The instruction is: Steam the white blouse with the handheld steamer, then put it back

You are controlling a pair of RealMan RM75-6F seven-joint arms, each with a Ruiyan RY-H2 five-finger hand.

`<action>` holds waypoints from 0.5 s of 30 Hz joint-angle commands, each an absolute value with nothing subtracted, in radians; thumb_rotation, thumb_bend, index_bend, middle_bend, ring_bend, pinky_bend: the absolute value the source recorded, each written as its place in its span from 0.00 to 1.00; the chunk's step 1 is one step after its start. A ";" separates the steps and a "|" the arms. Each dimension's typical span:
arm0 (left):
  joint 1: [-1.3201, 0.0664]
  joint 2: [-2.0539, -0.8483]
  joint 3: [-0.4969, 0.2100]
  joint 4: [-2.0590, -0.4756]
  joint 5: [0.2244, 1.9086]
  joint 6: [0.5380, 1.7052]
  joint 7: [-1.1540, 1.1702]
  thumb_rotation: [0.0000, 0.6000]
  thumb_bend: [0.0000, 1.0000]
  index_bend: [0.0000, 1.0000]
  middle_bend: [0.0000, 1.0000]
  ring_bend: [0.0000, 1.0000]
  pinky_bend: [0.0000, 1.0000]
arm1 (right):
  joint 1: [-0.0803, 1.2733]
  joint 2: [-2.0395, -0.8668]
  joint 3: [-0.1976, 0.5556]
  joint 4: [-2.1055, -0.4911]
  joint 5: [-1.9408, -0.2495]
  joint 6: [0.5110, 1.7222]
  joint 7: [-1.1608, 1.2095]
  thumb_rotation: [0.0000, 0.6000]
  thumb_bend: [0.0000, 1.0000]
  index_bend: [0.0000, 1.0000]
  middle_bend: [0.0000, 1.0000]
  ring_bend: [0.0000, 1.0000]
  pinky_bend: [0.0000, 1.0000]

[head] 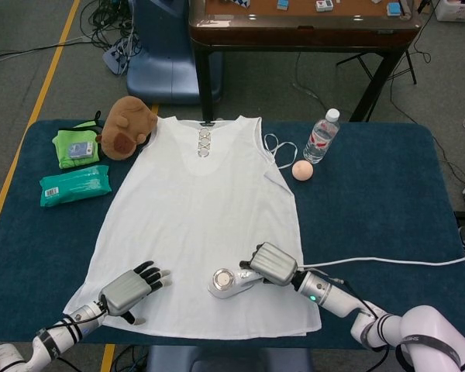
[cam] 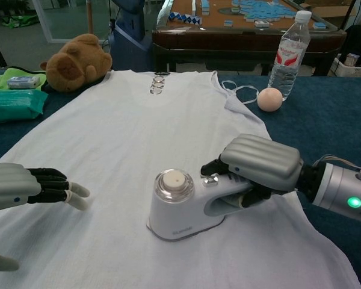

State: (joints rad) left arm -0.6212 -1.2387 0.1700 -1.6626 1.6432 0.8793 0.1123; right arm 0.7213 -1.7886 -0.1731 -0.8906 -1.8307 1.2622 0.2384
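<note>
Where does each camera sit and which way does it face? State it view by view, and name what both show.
Head view: high above the near table edge, looking steeply down on the whole white blouse; both forearms show, left hand and right hand.
Chest view: low at the near edge, looking slanting down across the blouse toward the far wooden table; only the hands and wrists show.
Shared: the blouse, the handheld steamer gripped by the right hand, plush toy, water bottle.
</note>
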 commanded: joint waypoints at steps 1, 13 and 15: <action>-0.621 -1.238 0.169 -1.663 1.642 0.880 0.112 0.84 0.14 0.12 0.05 0.08 0.00 | 0.704 -1.765 -0.188 -0.914 -1.843 1.284 0.233 1.00 0.49 0.93 0.86 0.77 0.69; -0.619 -1.220 0.160 -1.687 1.643 0.895 0.124 0.85 0.14 0.12 0.05 0.08 0.00 | 0.671 -1.670 -0.120 -1.006 -1.819 1.396 0.209 1.00 0.49 0.93 0.86 0.77 0.69; -0.616 -1.212 0.158 -1.694 1.642 0.906 0.124 0.86 0.14 0.12 0.05 0.08 0.00 | 0.649 -1.632 -0.113 -1.023 -1.805 1.423 0.205 1.00 0.49 0.93 0.86 0.77 0.69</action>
State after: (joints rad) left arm -0.6174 -1.2147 0.1592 -1.6914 1.6425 0.9031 0.1235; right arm 0.6682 -1.6606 -0.1228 -1.0053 -1.8181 1.3994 0.2114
